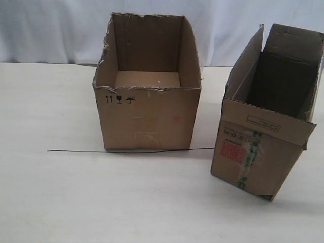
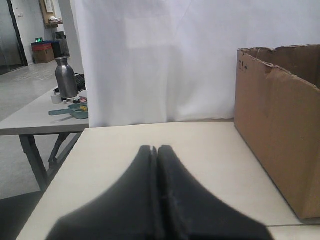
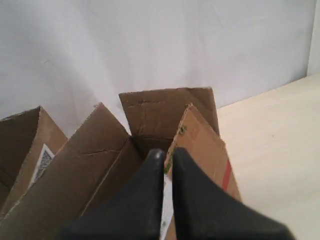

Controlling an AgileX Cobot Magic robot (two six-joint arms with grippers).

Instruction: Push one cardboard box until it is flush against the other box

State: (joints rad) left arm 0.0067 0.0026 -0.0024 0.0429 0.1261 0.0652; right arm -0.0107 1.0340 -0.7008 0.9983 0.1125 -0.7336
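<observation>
The cardboard box (image 1: 263, 152), narrow with raised flaps, a red label and green-printed tape, stands at the right of the table. The other box (image 1: 147, 116), wider, with a torn rim and black symbols, sits in the middle, a gap apart. Neither gripper shows in the exterior view. My left gripper (image 2: 154, 148) is shut and empty above the table, with the other box (image 2: 280, 120) off to its side. My right gripper (image 3: 168, 152) is shut to a thin slit at the outer side of the cardboard box's flap (image 3: 200, 135). The other box (image 3: 20, 145) lies beyond.
A thin dark wire (image 1: 131, 151) lies on the white table (image 1: 50, 192) along the wider box's front. A white curtain (image 1: 50, 30) hangs behind. Past the table edge stands a second table with a metal bottle (image 2: 65, 77).
</observation>
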